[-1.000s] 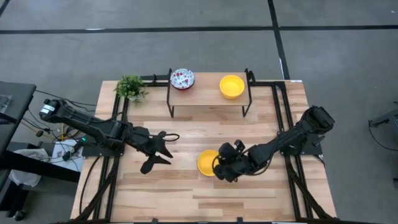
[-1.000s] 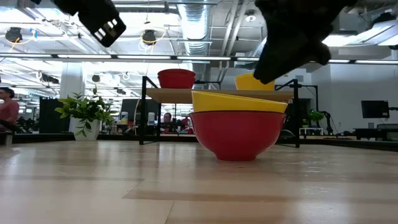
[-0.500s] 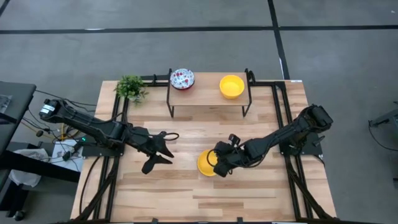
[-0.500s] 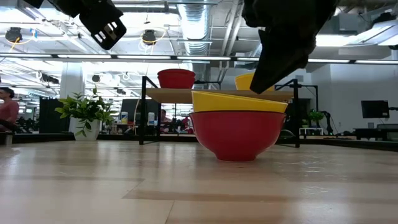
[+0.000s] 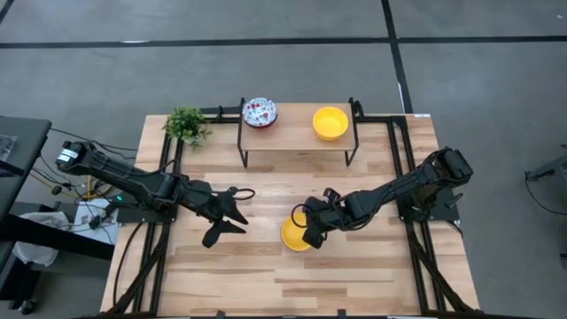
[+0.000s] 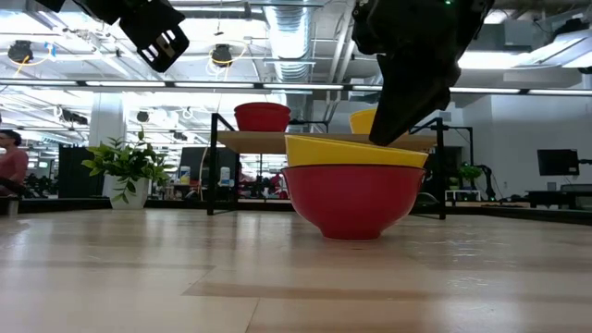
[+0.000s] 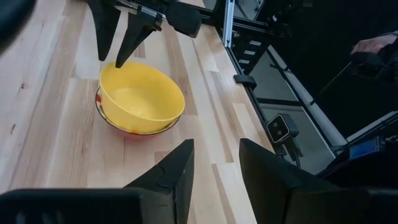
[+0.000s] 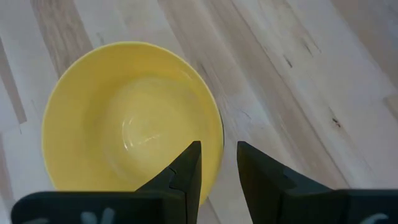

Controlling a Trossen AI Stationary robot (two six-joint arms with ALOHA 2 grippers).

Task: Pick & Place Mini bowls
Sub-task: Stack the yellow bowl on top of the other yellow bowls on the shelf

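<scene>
Here, a yellow mini bowl (image 5: 296,234) is seen nested in a red bowl (image 6: 351,202) near the middle of the bench (image 5: 354,279), and the right gripper (image 5: 307,231) is poised over its rim with the fingers slightly apart, one on each side of the near wall as the right wrist view shows it. The rim does not appear to be pinched yet. It is judged that the fingers should be lowered squarely so the thin wall sits deep between them before closing, and that the lift should be straight up, lest the red bowl be dragged along. The left gripper (image 5: 227,217) is held spread, clear of the stack. A speckled bowl (image 5: 260,112) and another yellow bowl (image 5: 330,122) are left on the raised shelf (image 5: 297,137).
</scene>
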